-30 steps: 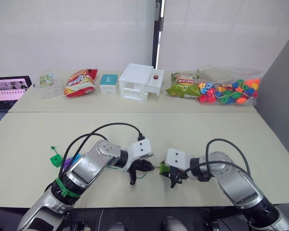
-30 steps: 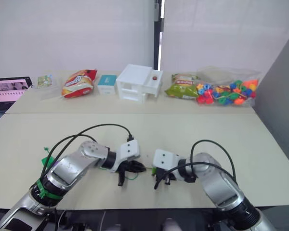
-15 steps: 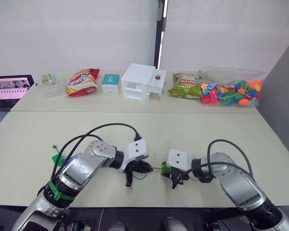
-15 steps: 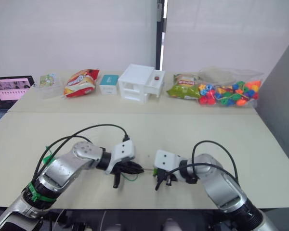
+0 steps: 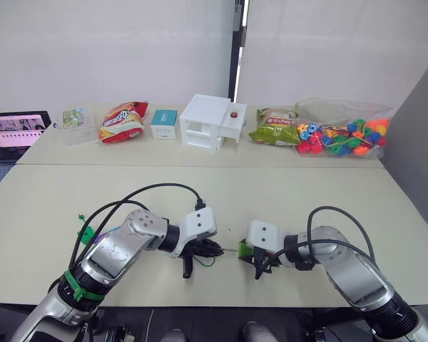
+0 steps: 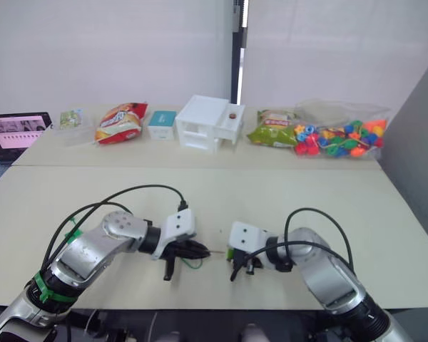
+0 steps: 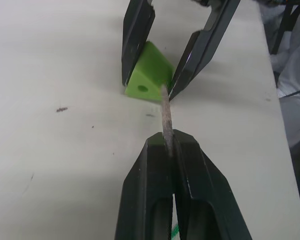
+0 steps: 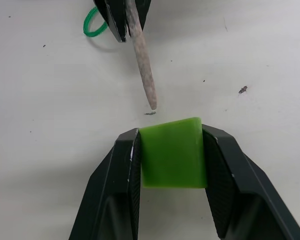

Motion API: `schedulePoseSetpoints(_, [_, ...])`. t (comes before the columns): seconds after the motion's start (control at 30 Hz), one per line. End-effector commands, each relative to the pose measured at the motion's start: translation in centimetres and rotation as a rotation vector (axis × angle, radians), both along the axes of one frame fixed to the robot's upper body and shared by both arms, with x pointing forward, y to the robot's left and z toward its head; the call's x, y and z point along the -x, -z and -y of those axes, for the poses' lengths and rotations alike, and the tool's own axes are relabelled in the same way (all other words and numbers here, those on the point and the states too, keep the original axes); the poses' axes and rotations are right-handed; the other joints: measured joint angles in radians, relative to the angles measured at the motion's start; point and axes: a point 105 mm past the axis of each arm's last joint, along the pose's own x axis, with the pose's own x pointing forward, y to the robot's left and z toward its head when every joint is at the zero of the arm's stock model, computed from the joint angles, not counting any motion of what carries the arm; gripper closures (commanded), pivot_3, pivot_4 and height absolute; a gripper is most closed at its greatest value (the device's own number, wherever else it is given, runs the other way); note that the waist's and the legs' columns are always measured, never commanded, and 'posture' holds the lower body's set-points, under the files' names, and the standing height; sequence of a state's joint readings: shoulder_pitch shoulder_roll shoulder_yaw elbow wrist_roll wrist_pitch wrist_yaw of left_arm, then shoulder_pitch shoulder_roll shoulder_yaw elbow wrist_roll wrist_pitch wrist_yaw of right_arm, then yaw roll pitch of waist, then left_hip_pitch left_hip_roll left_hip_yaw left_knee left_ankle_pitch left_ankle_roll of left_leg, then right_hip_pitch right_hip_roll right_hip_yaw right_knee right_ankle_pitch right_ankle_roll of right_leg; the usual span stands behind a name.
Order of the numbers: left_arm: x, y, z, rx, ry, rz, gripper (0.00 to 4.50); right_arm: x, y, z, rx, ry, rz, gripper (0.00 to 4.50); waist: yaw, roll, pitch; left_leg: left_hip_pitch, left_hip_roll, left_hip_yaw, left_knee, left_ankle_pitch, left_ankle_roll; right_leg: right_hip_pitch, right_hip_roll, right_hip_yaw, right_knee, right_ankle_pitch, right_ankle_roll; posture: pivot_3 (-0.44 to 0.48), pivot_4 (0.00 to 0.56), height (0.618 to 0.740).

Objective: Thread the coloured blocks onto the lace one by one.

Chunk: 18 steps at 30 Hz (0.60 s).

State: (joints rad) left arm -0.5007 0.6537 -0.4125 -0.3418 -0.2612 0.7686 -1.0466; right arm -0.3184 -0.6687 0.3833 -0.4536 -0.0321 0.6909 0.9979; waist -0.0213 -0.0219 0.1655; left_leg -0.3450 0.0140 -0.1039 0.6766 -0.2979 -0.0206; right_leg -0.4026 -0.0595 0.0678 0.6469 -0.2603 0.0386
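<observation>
My right gripper (image 8: 171, 132) is shut on a light green block (image 8: 172, 155), held just above the table near its front edge. My left gripper (image 7: 171, 142) is shut on the lace's stiff pale tip (image 7: 165, 112), which points at the block (image 7: 150, 75). The tip's end stops a little short of the block, just beside its hole. A green loop of the lace (image 8: 92, 27) lies under the left gripper (image 5: 215, 249). In the head views the two grippers face each other closely, the right gripper (image 5: 252, 256) to the right. More green lace (image 5: 85, 233) lies by my left forearm.
Along the table's far edge stand a laptop (image 5: 14, 132), a clear box (image 5: 75, 117), a red snack bag (image 5: 121, 121), a teal box (image 5: 164, 123), a white drawer unit (image 5: 210, 121), a green snack bag (image 5: 274, 127) and a clear bag of mixed beads (image 5: 342, 132). A grey partition rises at the right.
The whole picture has shifted a little. My left elbow has swung outward. Both grippers keep their holds, and the tip and the block stay close together.
</observation>
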Motion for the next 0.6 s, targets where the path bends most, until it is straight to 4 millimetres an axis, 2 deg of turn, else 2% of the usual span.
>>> schedulePoseSetpoints(0.03, [-0.4, -0.7, 0.1, -0.011, 0.000, 0.040, 4.50, 2.1, 3.7, 0.6, 0.055, -0.002, -0.180, 3.30, 0.002, 0.000, 0.000, 0.000, 0.000, 0.000, 0.000, 0.000, 0.000, 0.000, 0.000, 0.000, 0.000, 0.000, 0.000, 0.000, 0.150, 0.740])
schedulePoseSetpoints(0.2, [-0.5, -0.8, 0.3, -0.010, -0.004, 0.042, 4.50, 2.2, 4.1, 1.2, 0.080, 0.004, -0.175, 3.30, 0.006, 0.000, 0.000, 0.000, 0.000, 0.000, 0.000, 0.000, 0.000, 0.000, 0.000, 0.000, 0.000, 0.000, 0.000, 0.000, 0.150, 0.740])
schedulePoseSetpoints(0.6, [-0.3, -0.3, 1.1, -0.005, -0.003, 0.030, 4.50, 2.6, 4.0, 0.9, 0.068, 0.004, -0.185, 3.30, 0.008, 0.000, 0.000, -0.001, 0.000, 0.000, 0.000, 0.000, 0.000, 0.000, 0.000, 0.000, 0.000, 0.000, 0.000, 0.000, 0.150, 0.740])
